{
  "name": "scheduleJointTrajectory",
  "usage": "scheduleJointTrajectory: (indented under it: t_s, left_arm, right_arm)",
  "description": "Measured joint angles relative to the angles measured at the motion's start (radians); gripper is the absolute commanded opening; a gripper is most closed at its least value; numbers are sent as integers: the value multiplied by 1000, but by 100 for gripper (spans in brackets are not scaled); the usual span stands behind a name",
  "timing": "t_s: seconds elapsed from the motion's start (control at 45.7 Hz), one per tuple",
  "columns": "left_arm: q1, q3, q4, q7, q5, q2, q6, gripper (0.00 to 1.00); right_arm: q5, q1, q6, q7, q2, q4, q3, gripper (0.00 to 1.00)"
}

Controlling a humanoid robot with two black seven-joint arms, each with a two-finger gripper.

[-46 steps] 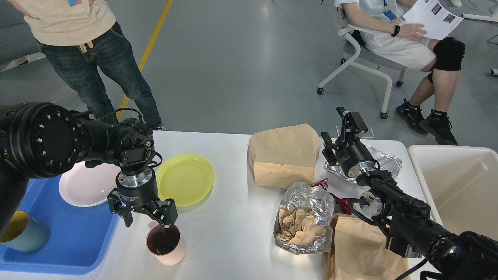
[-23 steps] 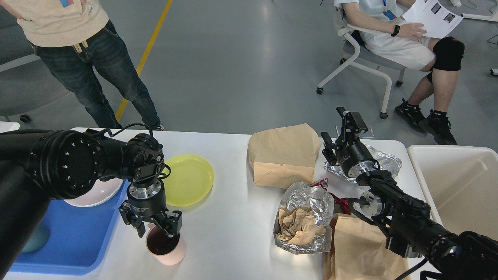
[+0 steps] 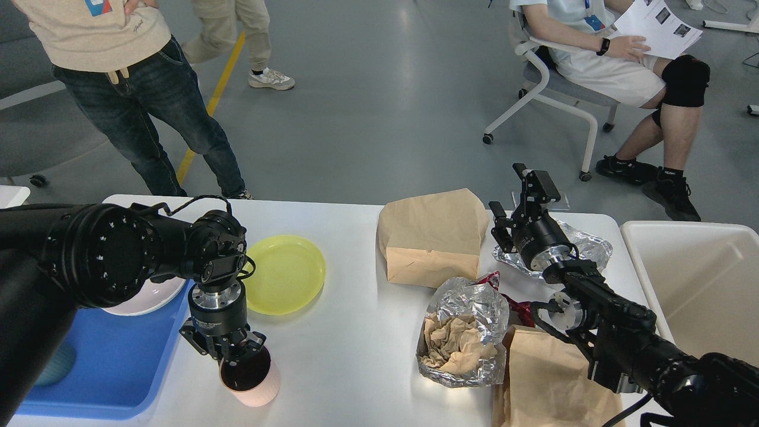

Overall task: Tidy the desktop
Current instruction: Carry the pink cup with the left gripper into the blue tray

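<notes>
White desktop point(image 3: 350, 356), left end effector point(image 3: 234, 354) low over it, gripping pink cup point(image 3: 252, 382)

You're looking down at the desktop point(image 3: 350, 367). Your left gripper point(image 3: 237, 356) is sitting at the rim of a pink cup point(image 3: 252, 379), fingers drawn in around the rim's far-left edge. Your right gripper point(image 3: 517, 201) is hanging open above crumpled foil point(image 3: 584, 246), beside a brown paper bag point(image 3: 433, 237). A yellow plate point(image 3: 284, 273) is lying near the blue tray point(image 3: 112, 362).
</notes>
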State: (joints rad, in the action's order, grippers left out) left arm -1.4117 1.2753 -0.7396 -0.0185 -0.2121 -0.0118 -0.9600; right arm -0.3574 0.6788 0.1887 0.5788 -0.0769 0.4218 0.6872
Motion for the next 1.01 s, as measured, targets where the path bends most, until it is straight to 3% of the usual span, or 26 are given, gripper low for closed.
scheduleJointTrajectory:
  t_s: [0.219,0.372,0.635,0.766,1.007]
  left_arm:
    - [-31,-15,0,0,35,5,0,0]
    - [-127,-22,-30,-3,37,19,0,0]
    - [-298,19,-180,-12,35,176,0,0]
    - [-282,68,-160,-13,34,277,0,0]
    - [-128,90,-42,-11,33,410,0,0]
  right_arm:
    - [0,0,0,0,0,0,0,100]
    - [0,0,0,0,0,0,0,100]
    - [0,0,0,0,0,0,0,100]
    - [0,0,0,0,0,0,0,100]
    - [0,0,0,0,0,1,0,100]
